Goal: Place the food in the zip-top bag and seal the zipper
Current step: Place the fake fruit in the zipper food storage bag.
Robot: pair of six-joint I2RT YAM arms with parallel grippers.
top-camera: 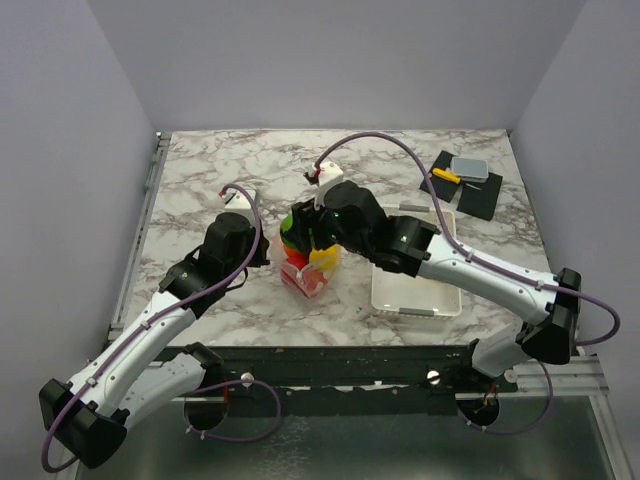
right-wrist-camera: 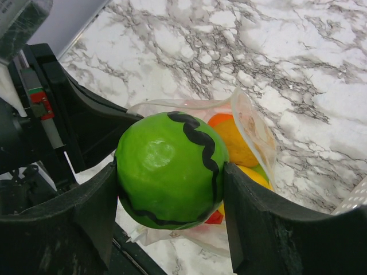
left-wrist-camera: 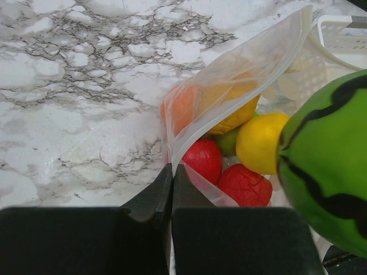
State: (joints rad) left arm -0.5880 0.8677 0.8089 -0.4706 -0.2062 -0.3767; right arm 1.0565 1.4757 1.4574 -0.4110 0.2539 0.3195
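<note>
The clear zip-top bag [top-camera: 308, 272] stands open at the table's middle with red, yellow, orange and green toy food inside [left-wrist-camera: 252, 143]. My left gripper [left-wrist-camera: 172, 169] is shut on the bag's mouth edge, the pale zipper strip [left-wrist-camera: 241, 80] running up from it. My right gripper [right-wrist-camera: 171, 172] is shut on a green toy watermelon with black stripes [right-wrist-camera: 169, 169] and holds it just above the bag's mouth; the watermelon also shows in the left wrist view [left-wrist-camera: 327, 166]. In the top view the right gripper [top-camera: 305, 232] hovers over the bag.
A white slotted basket [top-camera: 415, 265] stands right of the bag. A black mat with a grey box and a yellow item [top-camera: 465, 180] lies at the back right. The table's front edge has a dark rail [top-camera: 330, 360].
</note>
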